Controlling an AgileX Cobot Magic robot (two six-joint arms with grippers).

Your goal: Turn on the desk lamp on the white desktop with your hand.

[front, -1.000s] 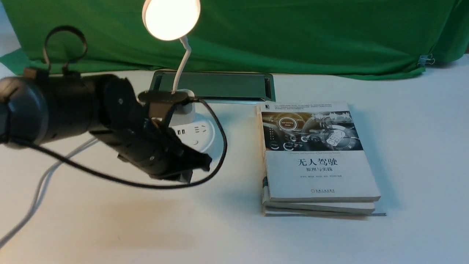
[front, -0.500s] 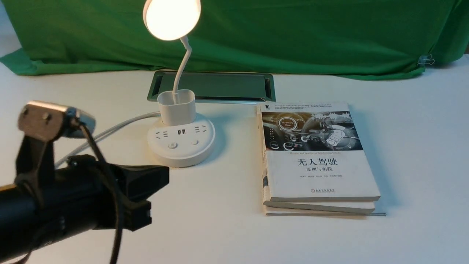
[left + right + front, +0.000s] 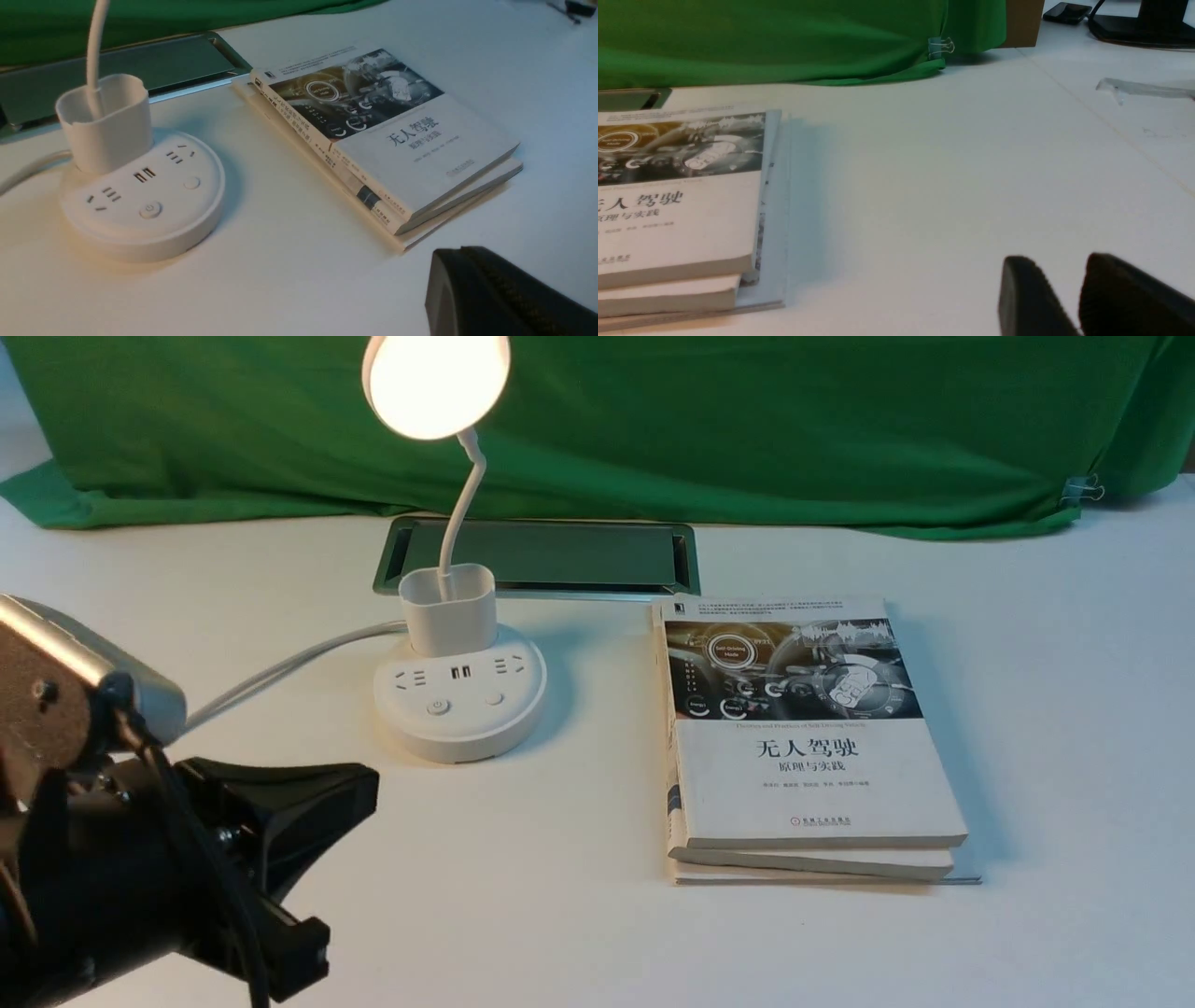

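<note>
Ok so your left gripper (image 3: 350,868) has its fingers spread in the front view, nothing between them — the lit desk lamp (image 3: 460,700) stands beyond it, a bit to its right, on the white desktop (image 3: 579,933). Farther right of that pincer you've got stacked books (image 3: 812,747); green cloth (image 3: 747,429) hangs behind everything. Your right gripper's (image 3: 1059,289) tips sit slightly apart.

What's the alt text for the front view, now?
Desk lamp glowing on a white desktop, its base buttons uncovered. The left gripper is open, nearer the camera; stacked books lie right of the lamp.
</note>
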